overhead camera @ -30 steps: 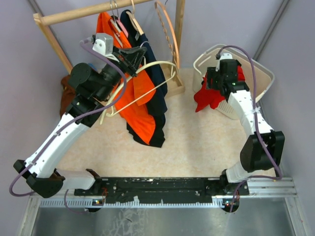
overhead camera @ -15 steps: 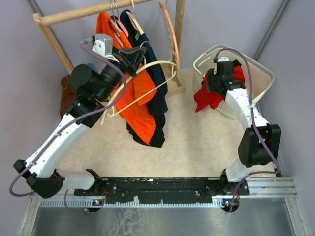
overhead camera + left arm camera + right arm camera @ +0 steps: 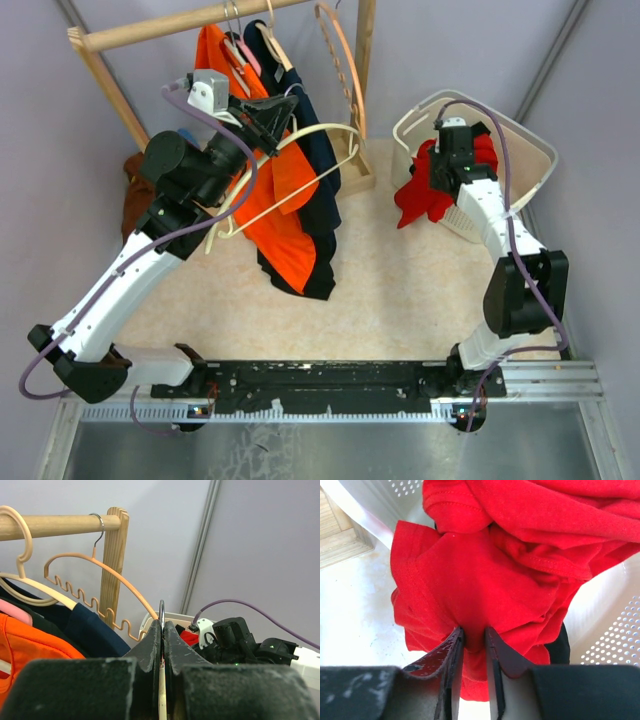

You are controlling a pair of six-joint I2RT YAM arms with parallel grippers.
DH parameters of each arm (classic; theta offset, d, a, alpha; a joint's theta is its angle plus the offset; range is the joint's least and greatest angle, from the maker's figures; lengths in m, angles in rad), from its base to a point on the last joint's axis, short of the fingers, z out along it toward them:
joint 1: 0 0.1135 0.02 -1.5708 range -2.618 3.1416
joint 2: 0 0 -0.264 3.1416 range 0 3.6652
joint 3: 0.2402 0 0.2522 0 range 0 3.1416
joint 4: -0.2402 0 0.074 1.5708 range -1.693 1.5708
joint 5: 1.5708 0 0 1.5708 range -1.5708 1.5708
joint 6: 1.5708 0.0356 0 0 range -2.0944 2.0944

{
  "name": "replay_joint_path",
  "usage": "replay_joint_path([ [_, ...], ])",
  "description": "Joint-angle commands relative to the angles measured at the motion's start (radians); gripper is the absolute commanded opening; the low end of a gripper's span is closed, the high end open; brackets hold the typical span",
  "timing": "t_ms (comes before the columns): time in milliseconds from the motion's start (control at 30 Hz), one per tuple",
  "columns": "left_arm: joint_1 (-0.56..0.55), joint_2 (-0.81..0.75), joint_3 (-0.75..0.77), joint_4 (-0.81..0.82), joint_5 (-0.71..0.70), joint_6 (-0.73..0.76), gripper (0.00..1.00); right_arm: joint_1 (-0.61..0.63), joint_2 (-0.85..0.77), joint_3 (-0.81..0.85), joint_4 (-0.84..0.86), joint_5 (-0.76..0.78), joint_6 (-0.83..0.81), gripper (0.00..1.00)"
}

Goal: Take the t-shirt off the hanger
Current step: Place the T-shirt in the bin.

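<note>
1. The left gripper [image 3: 161,626] is clamped tight on the metal hook [image 3: 161,611] of a cream hanger [image 3: 325,127], held near the far-left corner; the hanger looks bare.
2. Behind it, an orange shirt [image 3: 285,230] and a navy garment [image 3: 325,215] hang from the wooden rail [image 3: 190,25].
3. The right gripper [image 3: 472,632] pinches a fold of the red t-shirt [image 3: 485,575]; its fingers are nearly closed on the cloth.
4. The t-shirt lies bunched over the near rim of the white basket [image 3: 530,150] at the far-right corner, part of it spilling outside.
</note>
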Motion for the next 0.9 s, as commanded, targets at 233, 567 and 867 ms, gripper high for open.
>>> replay_joint_path([
  [233,-0.005,-0.022,0.011,0.068,-0.011,0.008,0.00,0.002,-0.015,0.046,-0.027,0.063,0.000,0.00],
  [567,-0.005,-0.014,0.025,0.060,-0.012,0.011,0.00,-0.009,-0.141,0.162,0.055,0.063,0.022,0.00],
  [867,-0.005,-0.012,0.031,0.052,-0.016,0.008,0.00,-0.092,-0.065,0.368,0.104,0.079,0.049,0.00],
])
